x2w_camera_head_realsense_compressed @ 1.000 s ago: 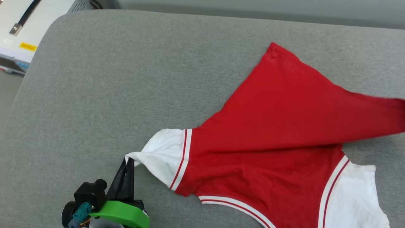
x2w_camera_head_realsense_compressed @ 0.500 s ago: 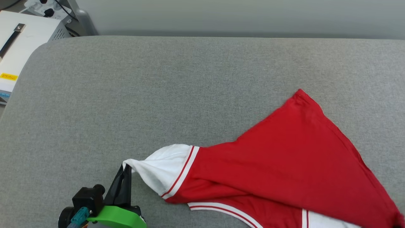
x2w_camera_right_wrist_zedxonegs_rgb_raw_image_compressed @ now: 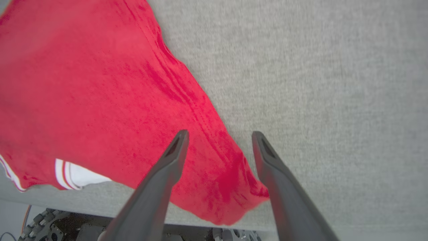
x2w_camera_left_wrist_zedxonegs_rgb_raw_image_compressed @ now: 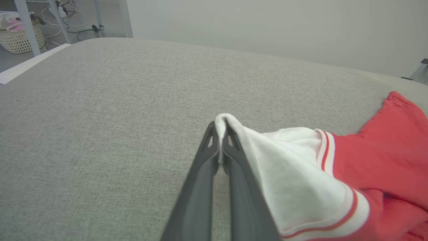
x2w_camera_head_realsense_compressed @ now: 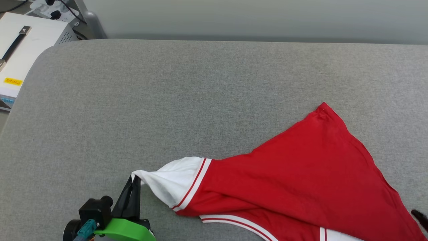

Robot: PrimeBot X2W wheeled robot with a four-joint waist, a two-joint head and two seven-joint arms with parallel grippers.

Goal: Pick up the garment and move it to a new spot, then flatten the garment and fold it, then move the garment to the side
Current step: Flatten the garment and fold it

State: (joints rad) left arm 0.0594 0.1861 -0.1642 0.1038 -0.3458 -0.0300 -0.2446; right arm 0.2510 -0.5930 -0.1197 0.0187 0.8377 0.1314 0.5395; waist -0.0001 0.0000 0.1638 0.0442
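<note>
The garment (x2w_camera_head_realsense_compressed: 301, 174) lies folded over itself on the grey padded surface (x2w_camera_head_realsense_compressed: 167, 100), red with white sleeves and red-white striped trim; no lettering shows. My left gripper (x2w_camera_head_realsense_compressed: 135, 179) is shut on the tip of the white sleeve (x2w_camera_left_wrist_zedxonegs_rgb_raw_image_compressed: 267, 157), which is pulled taut toward it. In the right wrist view my right gripper (x2w_camera_right_wrist_zedxonegs_rgb_raw_image_compressed: 219, 134) is open above the garment's red corner (x2w_camera_right_wrist_zedxonegs_rgb_raw_image_compressed: 230, 187), its fingers apart with nothing between them. A dark fingertip (x2w_camera_head_realsense_compressed: 419, 216) of it shows at the head view's right edge.
A white box with a black strap (x2w_camera_head_realsense_compressed: 20, 50) and a power strip (x2w_camera_head_realsense_compressed: 50, 10) stand off the surface's far left corner. A wicker basket (x2w_camera_left_wrist_zedxonegs_rgb_raw_image_compressed: 20, 36) sits on the floor beyond. The surface's near edge (x2w_camera_right_wrist_zedxonegs_rgb_raw_image_compressed: 133, 214) runs just below the garment's corner.
The head camera has tilted, so the scene sits lower in the frame. The red flap that stretched to the right now lies folded down over the garment. The right gripper has let go and stands open.
</note>
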